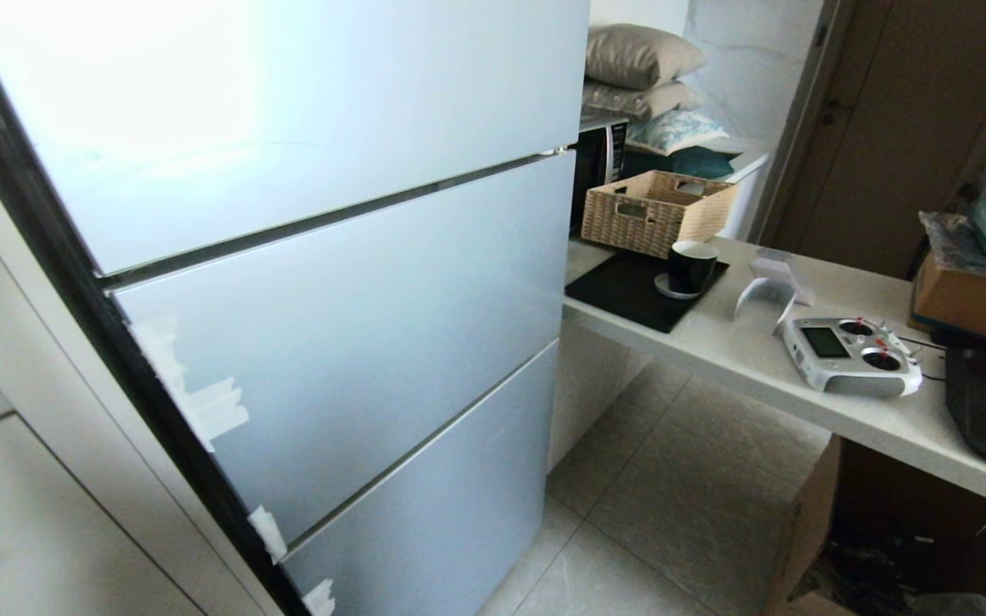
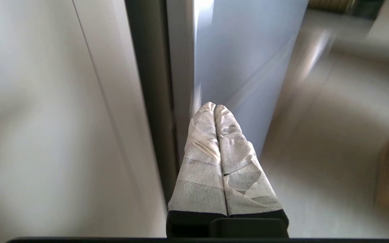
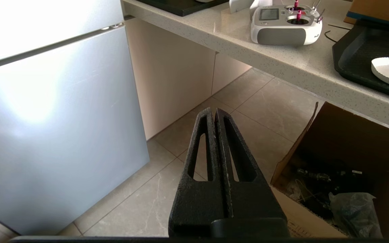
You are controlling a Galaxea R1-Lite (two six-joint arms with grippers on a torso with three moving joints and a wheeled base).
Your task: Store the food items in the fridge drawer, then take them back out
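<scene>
Fruit isn't seen anywhere yet and the drawer is hidden behind the closed pale blue-grey fridge (image 1: 322, 282), so the tape-wrapped left gripper (image 2: 214, 107) and black right gripper (image 3: 213, 111) are kept pinched together, empty, pointed forward.

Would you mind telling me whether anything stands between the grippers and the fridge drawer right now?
Yes: the fridge is fully closed, its pale blue-grey door panels hiding any drawer. The left gripper and right gripper are both shut and empty, short of the doors. No fruit is visible in any view.
</scene>
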